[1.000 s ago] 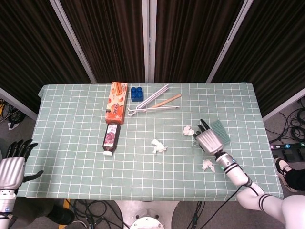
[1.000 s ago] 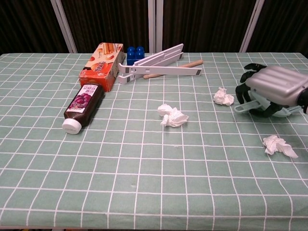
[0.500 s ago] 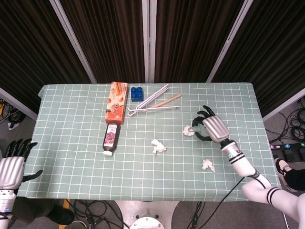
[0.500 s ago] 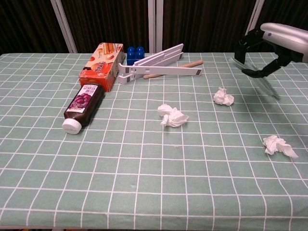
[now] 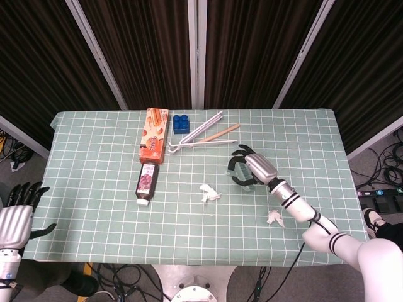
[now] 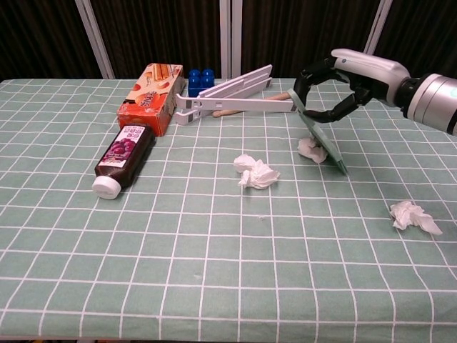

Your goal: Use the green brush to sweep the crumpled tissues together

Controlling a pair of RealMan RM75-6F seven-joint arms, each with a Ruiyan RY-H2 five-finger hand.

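My right hand (image 6: 351,74) grips the green brush (image 6: 325,140) and holds it tilted, its lower edge down on the cloth. One crumpled tissue (image 6: 308,149) lies right against the brush's left side; in the head view my right hand (image 5: 252,168) covers it. A second tissue (image 6: 256,172) (image 5: 209,193) lies a little further left, mid-table. The third tissue (image 6: 414,216) (image 5: 274,218) sits apart, near the front right. My left hand (image 5: 14,220) hangs off the table's front left corner, fingers apart and holding nothing.
A juice bottle (image 6: 123,156) lies on its side at the left. Behind it are an orange box (image 6: 151,98), a blue block (image 6: 200,78), a white folding rack (image 6: 235,96) and a wooden stick (image 5: 221,132). The checked green cloth (image 6: 214,271) covers the table.
My right hand lifted the brush from the right side, carried it left and set it down against the right-hand tissue, which slid slightly left. The left hand stayed put.
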